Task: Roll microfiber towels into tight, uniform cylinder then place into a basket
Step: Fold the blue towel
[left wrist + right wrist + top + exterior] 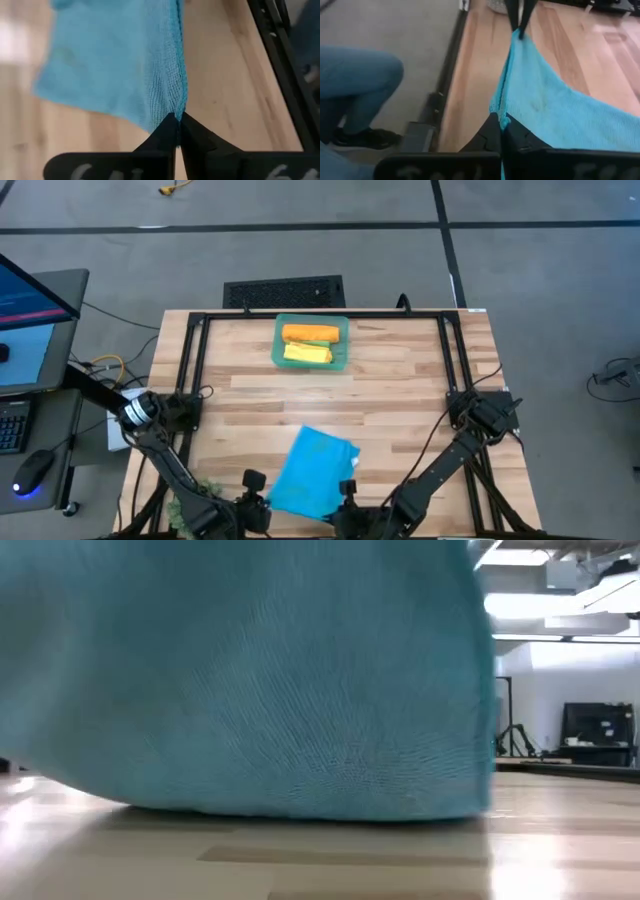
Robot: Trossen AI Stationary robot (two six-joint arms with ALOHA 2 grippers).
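A bright blue microfiber towel (315,470) is at the table's near edge, held between my two grippers. My left gripper (256,498) is shut on its near left corner and my right gripper (347,498) is shut on its near right corner. In the low view the towel (240,680) fills the picture, its lower part resting on the wood. The teal basket (280,340) stands at the far middle of the table. An orange rolled towel (310,333) and a yellow one (307,354) lie in it side by side. My left gripper (178,125) pinches the towel's corner (176,107) between its two fingers, coming slanting down from the near side. The hemmed edge runs away from the fingers, and the cloth is raised here and slopes down to the table. My right gripper (502,125) pinches the other near corner (501,107) between its two fingers, slanting down from the near right. The towel's near edge (512,65) runs almost straight from these fingers to the left gripper (520,25). The rest drapes toward the table.
A black frame (195,370) borders the wooden table top. A green plant ball (188,492) sits by the left arm at the near left. A person's leg in jeans (355,85) is beside the table's near edge. A desk with a screen (25,310) stands to the left.
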